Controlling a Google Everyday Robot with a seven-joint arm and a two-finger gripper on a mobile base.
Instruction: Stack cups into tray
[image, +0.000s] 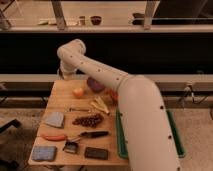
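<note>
My white arm fills the middle and right of the camera view. It bends at an elbow (70, 50) at the upper left. My gripper (64, 74) hangs below that elbow, at the table's far left edge, away from the tray. The dark green tray (174, 146) lies at the right of the table and is mostly covered by my arm; only its left rim and right rim show. The pale blue cup and the metal cup are hidden or out of view.
On the wooden table (60, 100) are a purple bowl (94, 83), a red-orange bowl (114, 95) partly behind my arm, an orange (78, 92), bananas (100, 105), grapes (89, 120), a grey cloth (54, 119), a blue sponge (43, 153) and a black block (96, 153).
</note>
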